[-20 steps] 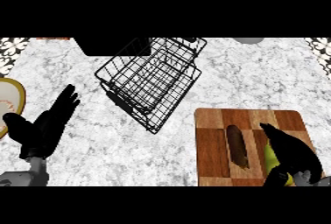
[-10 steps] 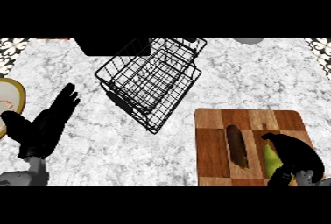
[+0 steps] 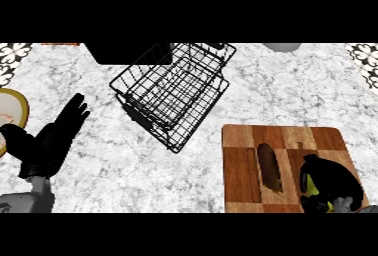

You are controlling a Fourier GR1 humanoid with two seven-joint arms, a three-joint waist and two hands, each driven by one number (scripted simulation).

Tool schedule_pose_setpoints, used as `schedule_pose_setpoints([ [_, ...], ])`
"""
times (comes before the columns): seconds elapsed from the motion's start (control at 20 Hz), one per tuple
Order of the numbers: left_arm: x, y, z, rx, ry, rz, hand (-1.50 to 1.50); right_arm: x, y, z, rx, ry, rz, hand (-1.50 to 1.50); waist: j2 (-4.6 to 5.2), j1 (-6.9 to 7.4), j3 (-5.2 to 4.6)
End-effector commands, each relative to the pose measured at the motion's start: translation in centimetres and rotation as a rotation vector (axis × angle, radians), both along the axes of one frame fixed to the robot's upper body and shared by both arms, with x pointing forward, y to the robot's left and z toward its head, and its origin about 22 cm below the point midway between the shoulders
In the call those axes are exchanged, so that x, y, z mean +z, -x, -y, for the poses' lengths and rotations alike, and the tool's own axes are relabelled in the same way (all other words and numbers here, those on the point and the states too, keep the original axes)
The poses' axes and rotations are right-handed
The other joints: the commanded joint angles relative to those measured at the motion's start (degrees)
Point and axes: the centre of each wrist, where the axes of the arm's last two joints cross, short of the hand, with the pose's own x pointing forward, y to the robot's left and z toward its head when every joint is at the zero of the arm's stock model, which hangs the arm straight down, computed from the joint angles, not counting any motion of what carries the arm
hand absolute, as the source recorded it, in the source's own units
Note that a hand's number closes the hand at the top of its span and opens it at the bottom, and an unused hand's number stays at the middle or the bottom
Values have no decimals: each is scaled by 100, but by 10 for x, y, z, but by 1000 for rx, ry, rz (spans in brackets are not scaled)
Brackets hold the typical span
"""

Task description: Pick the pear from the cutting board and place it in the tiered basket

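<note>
While the left hand (image 3: 52,137) rests open by the counter's left edge, the right hand (image 3: 330,181) has curled its fingers down round the pear (image 3: 311,189) at the cutting board's (image 3: 284,145) near right corner. Lifting toward the tiered basket (image 3: 173,90) looks next.

White-grey marbled counter (image 3: 295,90). Black wire tiered basket (image 3: 173,92). Cutting board (image 3: 251,150) in light and dark brown wood checks. Yellow-green sliver, probably pear (image 3: 311,189), under black right hand (image 3: 332,182). Black left hand (image 3: 52,140). Cream plate (image 3: 11,112), gold rim.
</note>
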Motion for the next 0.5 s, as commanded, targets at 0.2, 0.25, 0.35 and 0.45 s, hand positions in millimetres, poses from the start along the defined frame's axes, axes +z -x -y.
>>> schedule_pose_setpoints([
  [0.2, -8, 6, -2, 24, 18, 0, 0, -4, 37, -8, -17, 55, 190, 150, 32, -83, 71],
  [0.25, -7, 6, 10, 31, 15, 11, 0, -5, 37, -5, -58, 49, 261, 150, 25, -105, 74],
  [0.35, -11, 6, -2, 44, 18, -10, 0, -14, 52, -10, -111, 75, 366, 150, 16, -153, 74],
  [0.45, -14, 7, 6, 36, 2, 8, 0, 3, 60, -17, -98, 63, 500, 150, 9, -181, 71],
])
